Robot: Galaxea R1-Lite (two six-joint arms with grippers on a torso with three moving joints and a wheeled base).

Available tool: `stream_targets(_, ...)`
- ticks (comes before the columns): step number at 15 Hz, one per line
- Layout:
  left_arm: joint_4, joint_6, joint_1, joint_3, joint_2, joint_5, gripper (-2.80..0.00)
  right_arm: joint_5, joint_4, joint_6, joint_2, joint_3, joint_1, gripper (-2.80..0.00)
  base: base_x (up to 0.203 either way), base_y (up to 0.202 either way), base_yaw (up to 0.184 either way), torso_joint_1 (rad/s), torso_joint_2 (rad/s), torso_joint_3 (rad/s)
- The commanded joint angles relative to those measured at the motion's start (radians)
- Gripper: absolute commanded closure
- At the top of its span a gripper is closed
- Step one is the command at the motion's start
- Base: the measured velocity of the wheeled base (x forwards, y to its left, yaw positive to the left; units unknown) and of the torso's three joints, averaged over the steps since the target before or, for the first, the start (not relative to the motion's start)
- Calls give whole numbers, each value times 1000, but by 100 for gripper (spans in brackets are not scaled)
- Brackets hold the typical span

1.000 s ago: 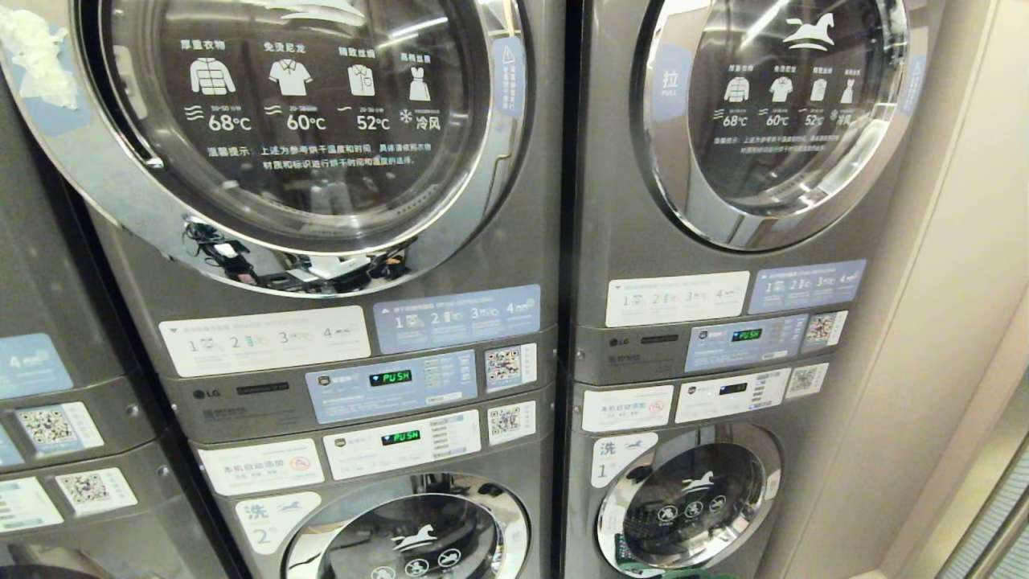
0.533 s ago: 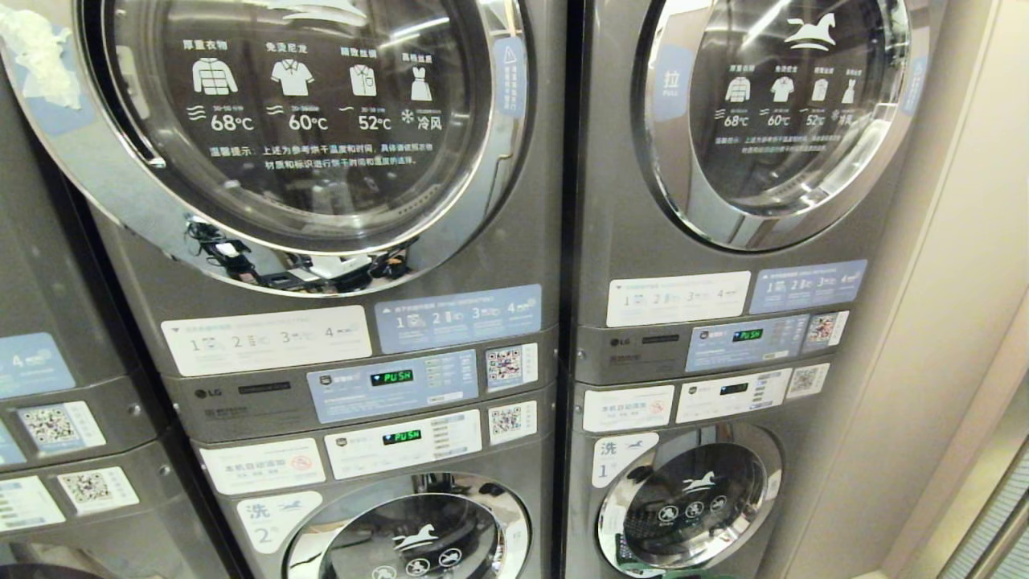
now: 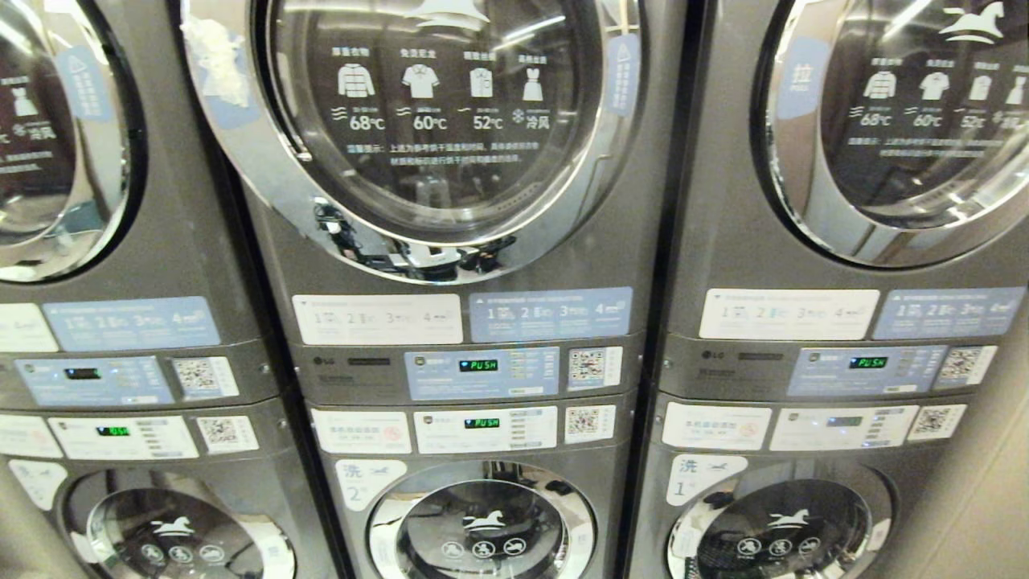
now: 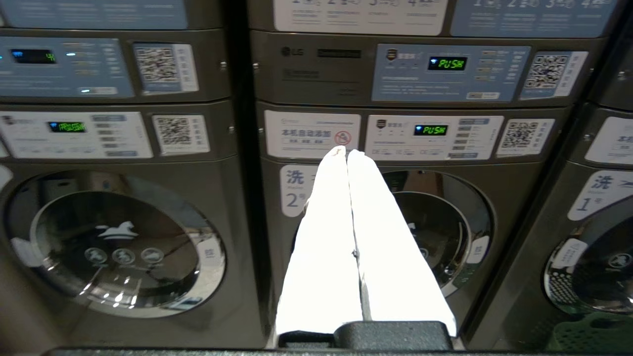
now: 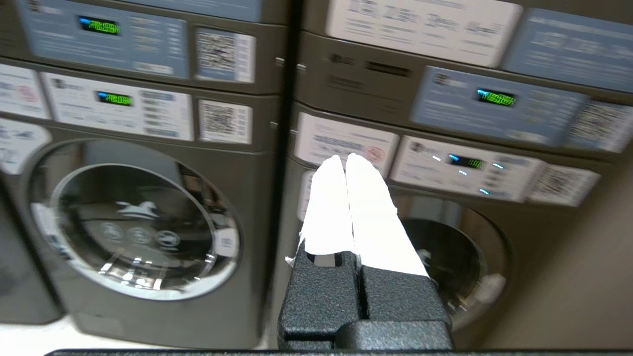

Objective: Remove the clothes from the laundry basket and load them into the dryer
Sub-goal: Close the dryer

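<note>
Left pincer (image 4: 347, 153), white fingers pressed together, empty, before the grey steel washer marked "洗 2" (image 4: 295, 190). Right pincer (image 5: 344, 160), likewise closed and empty, before the neighbouring washer (image 5: 445, 257). Green laundry basket corner (image 4: 588, 336), low beside washer "洗 1". Beyond: control panels, LG badge (image 3: 323, 361), green "PUSH" display (image 3: 478, 365), QR labels. Topmost: chrome-ringed dryer door (image 3: 418, 129), shut, printed 68°C, 60°C, 52°C, 冷风.

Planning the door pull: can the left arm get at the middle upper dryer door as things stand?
Probably not yet. The left gripper, fingers shut, points at the lower washer; the dryer door sits above that. Nothing blocks the way; the arm must rise.
</note>
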Motion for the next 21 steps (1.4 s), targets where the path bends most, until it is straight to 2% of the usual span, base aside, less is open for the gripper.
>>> stream_targets(1,-2,0,0,1,-1,0,0,1,0,-1,-2,0,0,0,1,-6,164,7,0,4)
stream_targets(4,-3,0,0,2,-1,0,0,-7,0,-1,0,0,0,0,0,-3,95,3,0,6)
stream_targets(12,-1,0,0,2,-1,0,0,-8,0,7,0,0,0,0,0,10,-1,0,0,0)
stream_targets(21,-1,0,0,2,-1,0,0,-25,0,16,0,0,0,0,0,189,-2,3,2,2)
